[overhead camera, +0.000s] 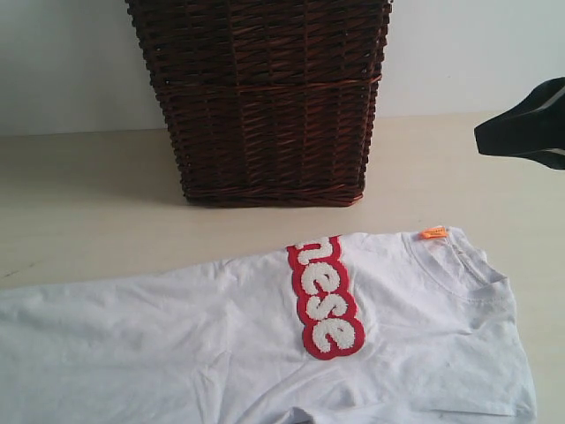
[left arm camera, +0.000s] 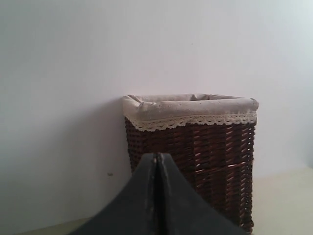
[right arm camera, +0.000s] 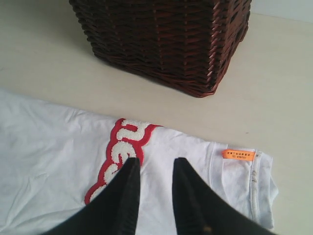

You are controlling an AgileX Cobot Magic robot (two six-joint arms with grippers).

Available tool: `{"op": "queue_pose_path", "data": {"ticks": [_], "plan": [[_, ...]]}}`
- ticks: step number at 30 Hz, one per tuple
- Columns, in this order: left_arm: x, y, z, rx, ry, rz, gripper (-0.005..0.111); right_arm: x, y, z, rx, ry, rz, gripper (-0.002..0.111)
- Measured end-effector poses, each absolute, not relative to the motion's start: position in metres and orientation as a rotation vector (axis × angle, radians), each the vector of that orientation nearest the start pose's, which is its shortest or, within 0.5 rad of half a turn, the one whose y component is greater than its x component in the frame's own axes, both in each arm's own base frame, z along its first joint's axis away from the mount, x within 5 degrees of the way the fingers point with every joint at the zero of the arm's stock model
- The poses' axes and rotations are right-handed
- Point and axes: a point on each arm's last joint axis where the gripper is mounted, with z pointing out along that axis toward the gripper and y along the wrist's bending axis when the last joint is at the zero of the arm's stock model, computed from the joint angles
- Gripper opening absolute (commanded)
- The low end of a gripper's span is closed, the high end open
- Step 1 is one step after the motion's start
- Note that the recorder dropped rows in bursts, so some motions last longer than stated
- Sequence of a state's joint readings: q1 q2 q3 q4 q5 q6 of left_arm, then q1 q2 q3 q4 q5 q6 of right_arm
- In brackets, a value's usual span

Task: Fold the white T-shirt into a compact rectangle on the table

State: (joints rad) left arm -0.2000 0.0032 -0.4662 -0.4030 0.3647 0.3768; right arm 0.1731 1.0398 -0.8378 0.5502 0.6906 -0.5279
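Front of wicker basket (right arm camera: 161, 39): hovering over collar end of white T-shirt (right arm camera: 49, 147) with right gripper (right arm camera: 155, 164), jaws apart, empty; lies lengthwise across basket front; left gripper (left arm camera: 157, 159) shut, likely farther

A plain white wall (left arm camera: 58, 73) closes the scene, softly and evenly lit. Before it, straight ahead of the left pincer (left arm camera: 156, 155) and beyond the right pincer (right arm camera: 155, 164), stands a dark brown wicker basket (overhead camera: 265, 97). A beige cloth liner (left arm camera: 190, 110) with a lace hem folds over its rim.
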Motion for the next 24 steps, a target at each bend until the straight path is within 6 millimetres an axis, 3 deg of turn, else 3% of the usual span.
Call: {"op": "queue_pose_path", "data": {"ticks": [9, 17, 24], "plan": [[0.011, -0.011, 0.324, 0.299, 1.351, -0.136, 0.000, 0.198, 0.065, 0.322, -0.466, 2.239, 0.436, 0.024], [0.032, -0.008, 0.287, 0.166, 1.424, -0.138, 0.000, 0.198, 0.065, 0.322, -0.466, 2.239, 0.436, 0.024], [0.047, -0.002, 0.256, 0.031, 1.404, -0.037, 0.000, 0.198, 0.065, 0.322, -0.466, 2.239, 0.436, 0.024]]}}
